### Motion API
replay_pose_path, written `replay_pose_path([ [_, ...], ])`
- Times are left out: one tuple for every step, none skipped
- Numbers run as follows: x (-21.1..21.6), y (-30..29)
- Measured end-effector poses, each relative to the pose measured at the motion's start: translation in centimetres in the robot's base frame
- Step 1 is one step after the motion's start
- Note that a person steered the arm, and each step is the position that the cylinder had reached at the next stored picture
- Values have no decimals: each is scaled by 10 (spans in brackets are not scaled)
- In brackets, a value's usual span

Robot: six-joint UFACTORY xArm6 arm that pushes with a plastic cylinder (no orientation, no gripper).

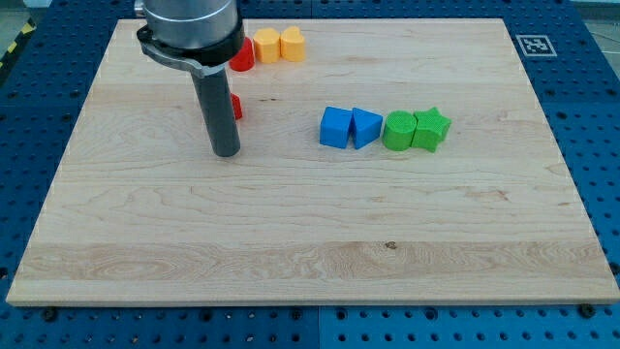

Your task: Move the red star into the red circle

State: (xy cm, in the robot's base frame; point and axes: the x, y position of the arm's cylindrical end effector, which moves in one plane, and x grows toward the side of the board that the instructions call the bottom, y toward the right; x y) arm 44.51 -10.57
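One red star point(236, 107) is behind my rod point(226, 153).

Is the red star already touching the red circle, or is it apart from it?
Apart. The red star, mostly hidden behind my rod, lies below the red circle, with bare wood between them. My tip rests just below the star.

Bench point(320, 223): light wood w/ visible grain, smooth, low sheen; one small dark knot lower centre of frame. Around it, blue metal-looking base point(601, 116), matt, w/ rows of holes.

Rod point(219, 107): dark grey, smooth, slight gloss, prob. metal or plastic, can't tell which. Collar point(189, 34) above it, upper left of frame: dark, semi-glossy.

Blocks look like matt plastic: red point(243, 55), red point(235, 107), orange point(266, 45), yellow point(292, 44), blue point(335, 127), blue point(365, 127), green point(397, 131), green star point(431, 129).
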Motion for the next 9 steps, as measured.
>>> replay_pose_path([
  [0,0],
  [-4,0],
  [-4,0],
  [-7,-3],
  [-12,-4],
  [-12,-4],
  [-22,-4],
  [-25,-4],
  [-35,-16],
])
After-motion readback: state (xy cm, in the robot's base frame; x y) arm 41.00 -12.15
